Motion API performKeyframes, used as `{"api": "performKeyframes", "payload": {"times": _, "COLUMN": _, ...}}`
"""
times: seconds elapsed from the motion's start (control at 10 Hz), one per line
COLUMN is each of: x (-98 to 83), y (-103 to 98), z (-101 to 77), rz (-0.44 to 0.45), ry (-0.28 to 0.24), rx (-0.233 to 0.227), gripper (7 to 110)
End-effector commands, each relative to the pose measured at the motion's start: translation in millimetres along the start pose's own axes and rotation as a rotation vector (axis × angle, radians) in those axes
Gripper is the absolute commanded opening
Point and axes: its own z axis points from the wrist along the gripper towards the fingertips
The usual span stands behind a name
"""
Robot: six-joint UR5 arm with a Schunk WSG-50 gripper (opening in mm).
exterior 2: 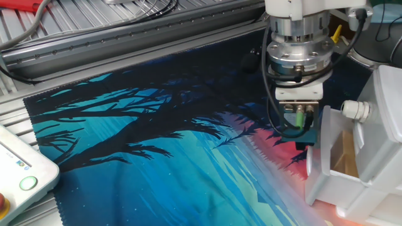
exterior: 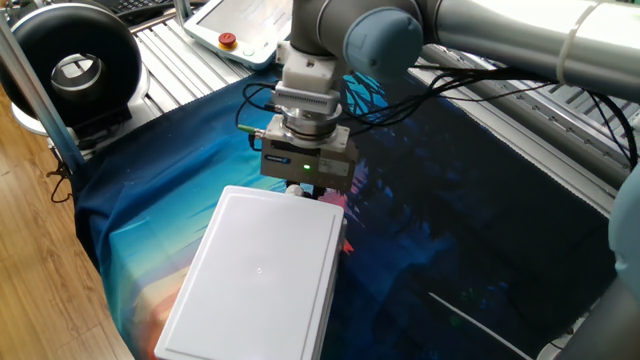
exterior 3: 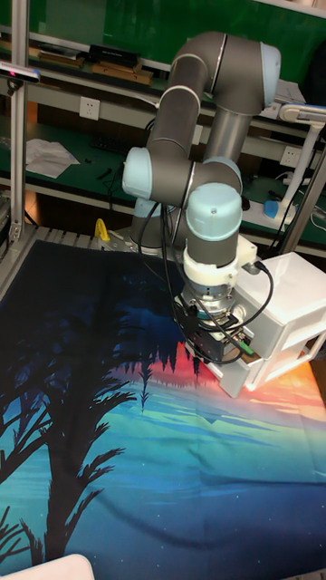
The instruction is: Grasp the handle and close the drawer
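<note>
Printed blue forest cloth [exterior 2: 138, 144] covers the table; aluminium rails [exterior 2: 125, 31] run along the top. Drawer [exterior: 262, 275] sits lower centre, partly open. Gripper [exterior 2: 304, 135] is at its front panel; finger state cannot be determined.

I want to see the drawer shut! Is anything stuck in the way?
Nothing visible blocks it. The drawer is a little open, and only something brown shows inside it. The gripper is right at its front panel, below the handle.
</note>
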Motion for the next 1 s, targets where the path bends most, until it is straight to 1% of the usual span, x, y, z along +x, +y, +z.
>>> {"api": "performKeyframes", "payload": {"times": 0.0, "x": -10.7, "y": -13.0, "z": -0.2, "rz": 0.026, "ry": -0.031, "rx": 0.011, "gripper": 7}}
{"api": "performKeyframes", "payload": {"times": 0.2, "x": -10.2, "y": -12.2, "z": -2.9, "rz": 0.026, "ry": -0.062, "rx": 0.028, "gripper": 7}}
{"api": "performKeyframes", "payload": {"times": 0.5, "x": 0.1, "y": -9.8, "z": -2.2, "rz": 0.022, "ry": -0.028, "rx": 0.028, "gripper": 7}}
{"api": "performKeyframes", "payload": {"times": 0.6, "x": 2.5, "y": -12.0, "z": -1.8, "rz": 0.026, "ry": -0.009, "rx": 0.032, "gripper": 7}}
{"api": "performKeyframes", "payload": {"times": 0.7, "x": 10.7, "y": -13.2, "z": -1.8, "rz": 0.025, "ry": 0.039, "rx": 0.031, "gripper": 7}}
{"api": "performKeyframes", "payload": {"times": 0.8, "x": 16.5, "y": -15.9, "z": -1.0, "rz": 0.027, "ry": 0.086, "rx": 0.04, "gripper": 7}}
{"api": "performKeyframes", "payload": {"times": 0.9, "x": 15.7, "y": -19.0, "z": 0.2, "rz": 0.059, "ry": 0.106, "rx": 0.047, "gripper": 7}}
